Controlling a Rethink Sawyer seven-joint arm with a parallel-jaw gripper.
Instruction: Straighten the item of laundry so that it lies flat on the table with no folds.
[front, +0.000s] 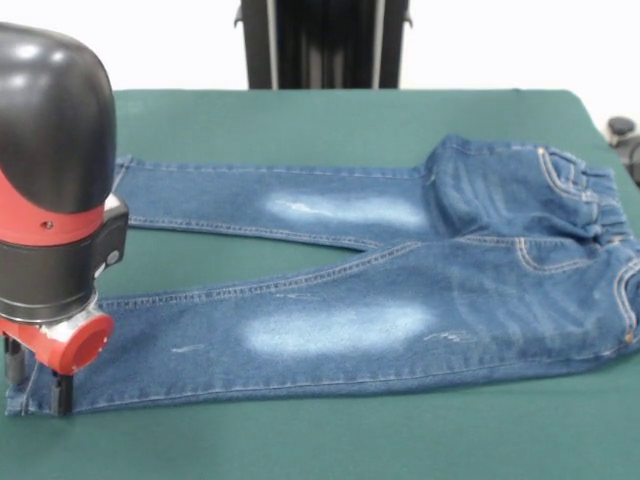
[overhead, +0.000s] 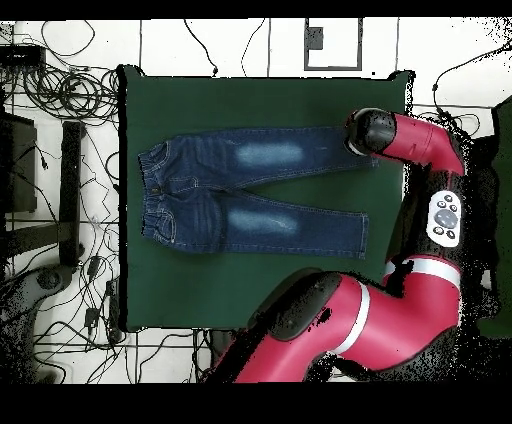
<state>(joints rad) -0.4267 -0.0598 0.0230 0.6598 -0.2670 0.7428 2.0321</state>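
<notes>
Jeans (front: 400, 300) lie spread on the green tabletop (front: 300, 440), front side up. In the front view the waistband (front: 590, 190) is at the right and both legs run out to the left. Elastic waist is gathered; orange-tan stitching shows along the pockets and seams.

Near leg: long, mostly flat, with a faded whitish patch (front: 335, 328) on the thigh. Its hem reaches the left edge of the front view, under the tool.

Far leg: also extended left, with its own faded patch (front: 345, 208). A strip of bare green shows between the two legs, widening toward the hems.

Hip area on the far side of the waistband looks bunched, with a raised fold (front: 455, 185) where the far leg meets the seat. Fine wrinkles run across the near hip.

Tool (front: 36, 378) is down at the hem of the near leg, at the left of the front view. Two dark fingers (front: 62, 392) stand on the hem with denim between them, but the tool is open, not pinching the hem cloth. The black and red wrist housing (front: 55, 170) sits directly above.

Overhead view: arm (overhead: 420, 140) reaches across one short end of the tabletop (overhead: 260, 100), its head over the hem end of one leg; waistband at the opposite end of the jeans (overhead: 230, 195). Cables (overhead: 60, 90) lie on the floor beyond the waistband end.
</notes>
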